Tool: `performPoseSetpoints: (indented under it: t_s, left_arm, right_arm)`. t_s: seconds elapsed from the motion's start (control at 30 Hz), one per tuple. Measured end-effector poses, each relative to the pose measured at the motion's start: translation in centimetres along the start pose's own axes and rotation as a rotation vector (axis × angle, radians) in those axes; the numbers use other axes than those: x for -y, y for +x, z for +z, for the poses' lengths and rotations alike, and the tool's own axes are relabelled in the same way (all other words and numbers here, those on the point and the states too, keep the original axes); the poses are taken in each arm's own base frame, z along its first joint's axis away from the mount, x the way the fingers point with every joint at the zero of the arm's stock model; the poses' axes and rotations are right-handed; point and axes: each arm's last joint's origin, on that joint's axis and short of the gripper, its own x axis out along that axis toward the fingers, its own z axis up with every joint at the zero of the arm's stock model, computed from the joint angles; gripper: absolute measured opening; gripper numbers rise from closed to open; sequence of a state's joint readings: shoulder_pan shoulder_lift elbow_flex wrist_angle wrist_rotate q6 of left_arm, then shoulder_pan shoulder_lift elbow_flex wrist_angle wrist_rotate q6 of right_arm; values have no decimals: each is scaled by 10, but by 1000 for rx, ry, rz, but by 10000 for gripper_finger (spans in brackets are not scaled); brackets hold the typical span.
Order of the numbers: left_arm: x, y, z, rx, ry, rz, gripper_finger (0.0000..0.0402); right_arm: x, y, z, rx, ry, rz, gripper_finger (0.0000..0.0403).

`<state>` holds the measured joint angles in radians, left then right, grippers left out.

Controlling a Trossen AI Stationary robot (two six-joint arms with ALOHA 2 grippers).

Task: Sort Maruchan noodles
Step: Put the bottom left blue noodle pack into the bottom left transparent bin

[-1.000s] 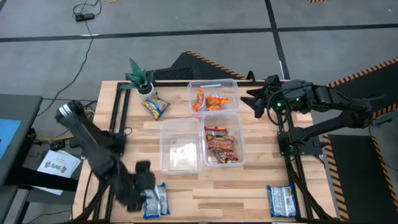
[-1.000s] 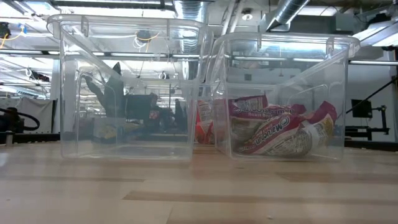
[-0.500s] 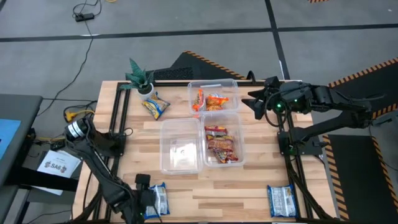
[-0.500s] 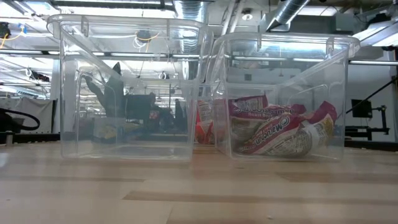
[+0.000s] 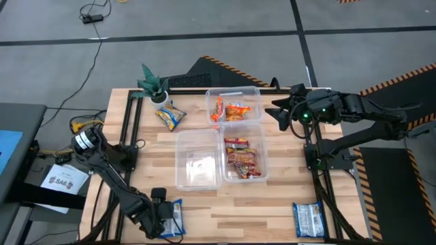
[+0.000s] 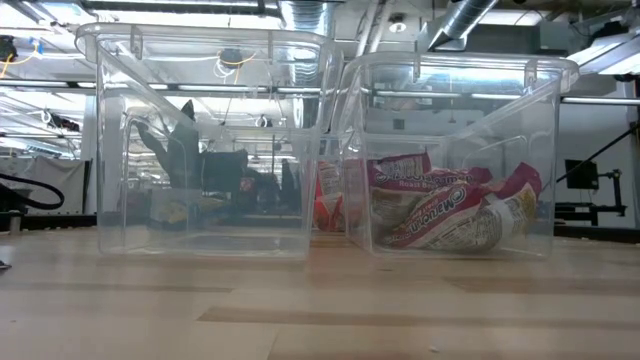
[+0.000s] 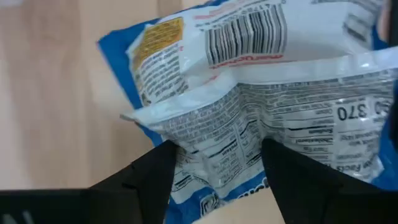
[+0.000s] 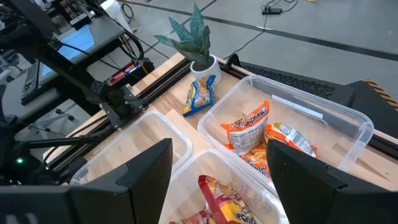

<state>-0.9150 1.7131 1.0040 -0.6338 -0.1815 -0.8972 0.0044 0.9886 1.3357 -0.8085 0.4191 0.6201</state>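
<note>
A blue-and-white noodle packet lies flat on the table near the front left, its printed back up; it fills the left wrist view. My left gripper is open and low over it, one finger on either side of its middle. My right gripper is open and empty, held in the air beside the far tub's right side. Another blue-and-white packet lies at the front right. A yellow-and-blue packet lies by the plant. My left gripper comes at the blue-and-white packet from above, its open fingers standing over the packet's back near the centre seam. I cannot tell whether they touch it. The packet lies flat on the table.
Three clear tubs stand mid-table: the far one holds orange packets, the near right one holds red packets, the near left one is empty. A small potted plant stands at the far left.
My left gripper has gone down and toward the table's near edge, onto the blue-and-white packet at the front left. The packet has stayed where it was.
</note>
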Motion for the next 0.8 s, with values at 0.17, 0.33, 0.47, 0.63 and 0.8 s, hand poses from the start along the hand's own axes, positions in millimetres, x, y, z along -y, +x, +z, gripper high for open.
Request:
performPoseSetpoints:
  t_s: [0.17, 0.33, 0.47, 0.63, 0.8]
  left_arm:
    - [-2, -3, -1, -11, 10, -7, 98]
    - [-9, -26, -3, -34, -36, -54, 10]
    - [-24, -59, -7, -54, -43, -92, 2]
    - [-48, -114, -13, 42, -156, -210, 0]
    - [-85, -164, -26, 220, -362, -283, 0]
  right_arm:
    - [0, 0, 0, 1, 0, -1, 282]
    - [0, 0, 0, 1, -3, -1, 282]
    - [0, 0, 0, 1, -30, -1, 282]
    - [0, 0, 0, 1, -34, -1, 282]
    - [0, 0, 0, 2, -34, -1, 282]
